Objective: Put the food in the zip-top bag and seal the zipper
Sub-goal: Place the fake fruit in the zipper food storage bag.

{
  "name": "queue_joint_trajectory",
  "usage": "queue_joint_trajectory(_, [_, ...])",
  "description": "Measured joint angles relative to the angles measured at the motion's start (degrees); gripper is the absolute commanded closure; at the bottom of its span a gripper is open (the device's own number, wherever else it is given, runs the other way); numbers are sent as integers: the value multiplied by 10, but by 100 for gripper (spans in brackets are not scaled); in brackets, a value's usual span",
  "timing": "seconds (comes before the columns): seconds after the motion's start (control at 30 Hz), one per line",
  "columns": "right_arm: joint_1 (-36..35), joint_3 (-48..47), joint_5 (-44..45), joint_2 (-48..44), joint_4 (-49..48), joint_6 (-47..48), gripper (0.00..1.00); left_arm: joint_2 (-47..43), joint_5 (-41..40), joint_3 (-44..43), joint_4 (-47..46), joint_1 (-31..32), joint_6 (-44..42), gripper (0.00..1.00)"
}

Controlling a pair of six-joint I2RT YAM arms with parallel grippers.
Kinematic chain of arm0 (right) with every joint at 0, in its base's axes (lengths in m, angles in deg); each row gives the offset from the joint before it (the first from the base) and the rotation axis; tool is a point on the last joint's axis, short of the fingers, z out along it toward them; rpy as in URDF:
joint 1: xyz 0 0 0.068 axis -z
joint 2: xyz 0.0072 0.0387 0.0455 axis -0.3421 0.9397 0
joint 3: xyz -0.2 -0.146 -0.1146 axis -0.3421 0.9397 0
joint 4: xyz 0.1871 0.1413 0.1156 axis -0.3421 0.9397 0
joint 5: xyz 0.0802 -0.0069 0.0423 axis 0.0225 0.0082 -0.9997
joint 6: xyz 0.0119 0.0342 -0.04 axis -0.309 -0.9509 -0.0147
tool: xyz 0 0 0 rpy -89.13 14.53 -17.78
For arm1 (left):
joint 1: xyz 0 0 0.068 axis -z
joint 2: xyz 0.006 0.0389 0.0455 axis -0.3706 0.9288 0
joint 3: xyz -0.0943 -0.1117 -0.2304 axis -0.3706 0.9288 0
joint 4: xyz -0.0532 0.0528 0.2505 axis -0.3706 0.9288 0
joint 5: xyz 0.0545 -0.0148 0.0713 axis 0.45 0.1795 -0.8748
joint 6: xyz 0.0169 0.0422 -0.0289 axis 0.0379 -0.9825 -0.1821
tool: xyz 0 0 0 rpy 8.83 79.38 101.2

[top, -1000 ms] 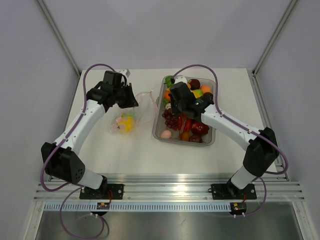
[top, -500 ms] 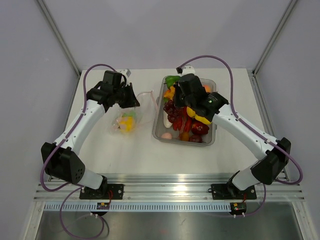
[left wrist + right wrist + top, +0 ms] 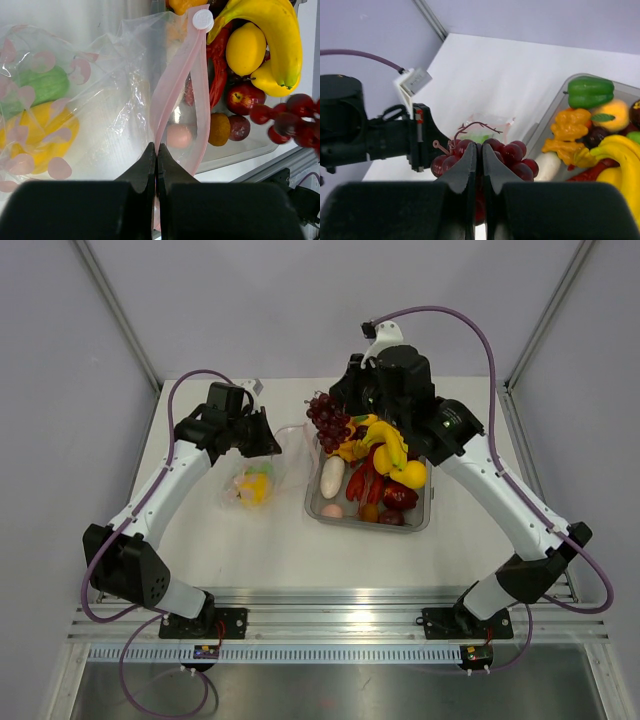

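Note:
The clear zip-top bag (image 3: 262, 474) lies left of the grey tray (image 3: 318, 508) with green and yellow food inside (image 3: 42, 110). My left gripper (image 3: 268, 445) is shut on the bag's pinkish zipper strip (image 3: 172, 87) and holds the mouth up and open. My right gripper (image 3: 335, 412) is shut on a bunch of dark red grapes (image 3: 485, 155) and holds it in the air above the tray's left end, near the bag's mouth. The grapes also show in the top view (image 3: 326, 420) and the left wrist view (image 3: 292, 120).
The tray holds several toy foods: banana (image 3: 388, 440), lemon (image 3: 410, 474), white radish (image 3: 332, 476), red peppers (image 3: 362, 483), a red apple (image 3: 399, 496), a pink egg (image 3: 331, 510). A green pepper (image 3: 590, 91) lies at the tray's far end.
My right gripper has risen out of the tray with the grape bunch and swung up and left toward the bag. The left gripper has kept still, holding the zipper.

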Motion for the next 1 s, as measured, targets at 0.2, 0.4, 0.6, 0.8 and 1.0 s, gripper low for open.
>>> queue_joint_trajectory(0.2, [-5,-43,-27,29,-7,-5,100,0,3,0,-1,0,1,100])
queue_joint_trajectory(0.4, [-9,-37,-53,65,-13,-23,100,0,12,0,-1,0,5,100])
queue_joint_trajectory(0.6, [-10,5,-73,90,-33,-52,100,0,37,-12,-1,-3,15,100])
queue_joint_trajectory(0.8, [-11,60,-80,103,-50,-71,100,0,64,-20,-11,-9,27,100])
queue_joint_trajectory(1.0, [-11,81,-89,137,-49,-84,64,0,91,-20,-14,-16,38,100])
